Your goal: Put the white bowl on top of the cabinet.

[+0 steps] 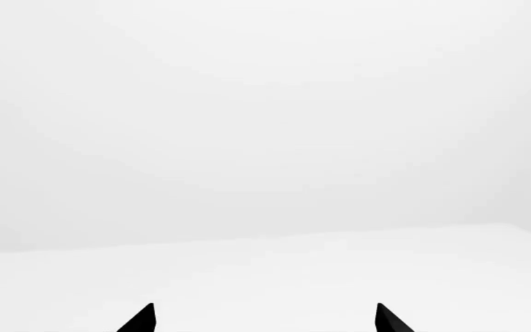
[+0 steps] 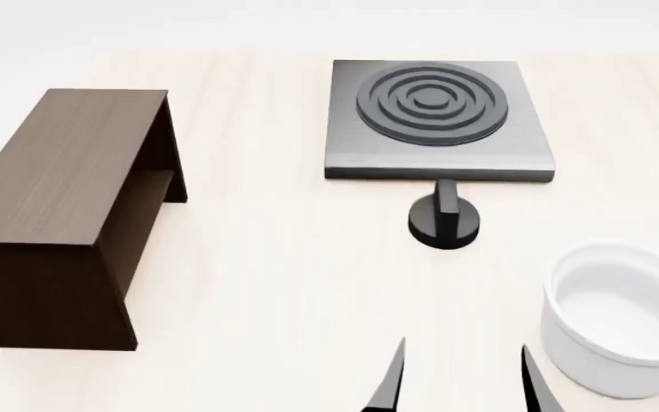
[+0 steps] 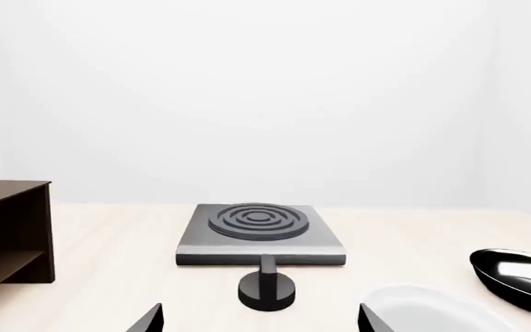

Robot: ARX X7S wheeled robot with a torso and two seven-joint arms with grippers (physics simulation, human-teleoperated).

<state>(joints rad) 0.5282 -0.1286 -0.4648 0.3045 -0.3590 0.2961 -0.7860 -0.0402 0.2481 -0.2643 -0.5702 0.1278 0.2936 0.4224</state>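
The white bowl (image 2: 621,318) stands upright on the pale table at the near right, and its rim (image 3: 431,310) shows low in the right wrist view. The dark wood-grain cabinet (image 2: 66,189) stands at the far left with its flat top bare, and its shelf side (image 3: 7,232) faces the table's middle. My right gripper (image 2: 462,382) hovers open just left of the bowl, with nothing between its fingers, and its black tips frame the right wrist view (image 3: 261,319). My left gripper (image 1: 265,317) is open and faces only blank white space.
A grey square stove plate (image 2: 438,120) with dark rings lies at the back centre. A black round knob (image 2: 444,219) stands in front of it, ahead of my right gripper. A black frying pan (image 3: 519,277) sits right of the bowl. The pale table (image 2: 272,283) runs between cabinet and bowl.
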